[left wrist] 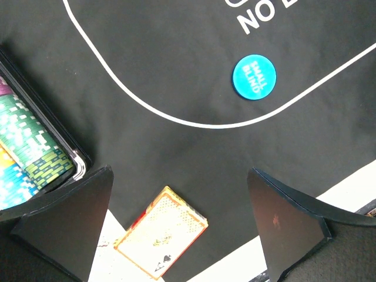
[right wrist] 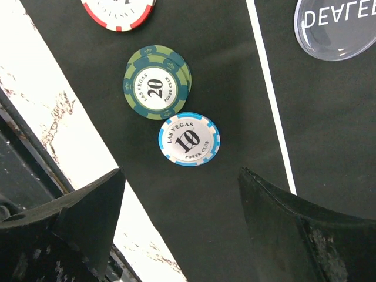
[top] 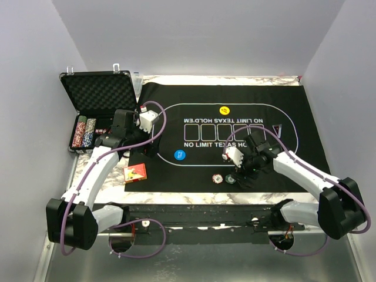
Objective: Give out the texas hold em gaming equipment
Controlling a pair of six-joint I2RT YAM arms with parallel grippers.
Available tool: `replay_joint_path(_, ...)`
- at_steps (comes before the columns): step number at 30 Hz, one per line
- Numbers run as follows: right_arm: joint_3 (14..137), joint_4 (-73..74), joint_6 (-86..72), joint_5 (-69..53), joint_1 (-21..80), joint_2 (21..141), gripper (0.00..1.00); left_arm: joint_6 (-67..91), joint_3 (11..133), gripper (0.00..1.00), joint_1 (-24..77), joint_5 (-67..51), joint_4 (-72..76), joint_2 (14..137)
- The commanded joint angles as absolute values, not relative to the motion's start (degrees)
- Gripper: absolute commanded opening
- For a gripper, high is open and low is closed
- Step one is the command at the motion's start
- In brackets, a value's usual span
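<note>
Right gripper point(right wrist: 182, 176) hovers low over mat point(right wrist: 223, 70) near counter point(right wrist: 53, 117) edge, jaws spread wide, empty; blue-edged 10 chip point(right wrist: 189, 139) just ahead of fingertips, touching green 20 chips point(right wrist: 156, 82), likely a player's stake; left gripper point(left wrist: 181, 173) fully open, empty; card box point(left wrist: 161, 232) between its jaws, straddling mat edge.

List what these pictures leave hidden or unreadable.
Right wrist: red-edged chip, cut by the top edge; value unreadable.
Right wrist: dealer button, cut by the top and right edges.
Left wrist: chips in the case, cut by the left edge; count unknown.
Top view: yellow button, print too small.
</note>
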State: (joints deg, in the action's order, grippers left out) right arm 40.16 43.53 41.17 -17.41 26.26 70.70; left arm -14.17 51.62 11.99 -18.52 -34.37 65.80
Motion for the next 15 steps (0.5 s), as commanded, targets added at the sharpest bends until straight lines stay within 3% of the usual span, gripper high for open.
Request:
replay_joint_path(1,38.01,39.48,40.88,-13.66,27.19,69.10,0.81,-13.18,51.16,0.99,11.65,-18.46,-33.35,64.31)
replay_joint_path(15,36.31,34.51,39.73,-12.42,29.68,71.70,0.77,-13.18,50.98,0.99,11.64,-18.68,-33.38,64.14)
